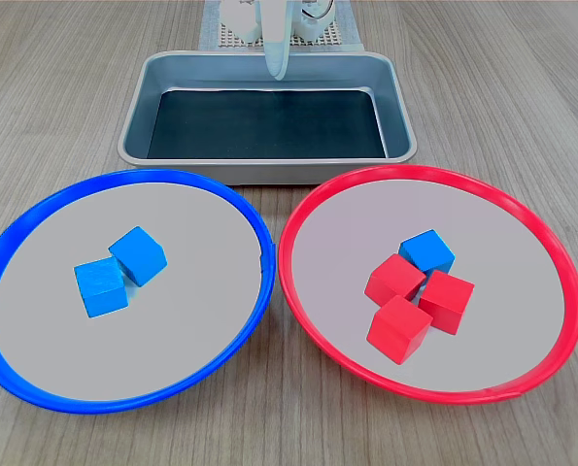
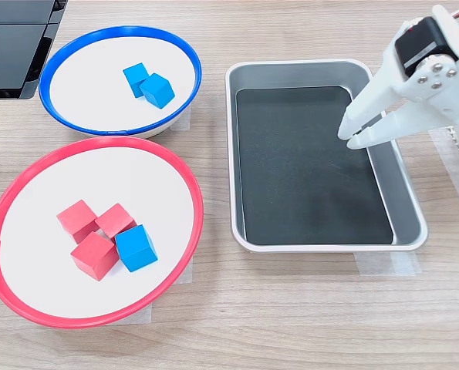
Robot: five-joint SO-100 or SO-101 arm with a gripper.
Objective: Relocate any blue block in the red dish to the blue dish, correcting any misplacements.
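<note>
Wooden tabletop: blue block in red dish, well apart from nearly closed, empty pincer.

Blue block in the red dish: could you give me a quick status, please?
Tool empty, tips nearly together, over the metal tray. Blue block in the red dish, touching red cubes. Blue dish path clear.

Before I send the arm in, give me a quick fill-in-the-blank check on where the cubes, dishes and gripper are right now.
1. The blue block lies in the red dish, touching ____ cubes.
2. The blue dish holds ____ blue cubes.
3. The gripper hangs over the metal ____, holding nothing.
4. The number of red cubes in the red dish is ____.

Missing words: red; two; tray; three
</note>
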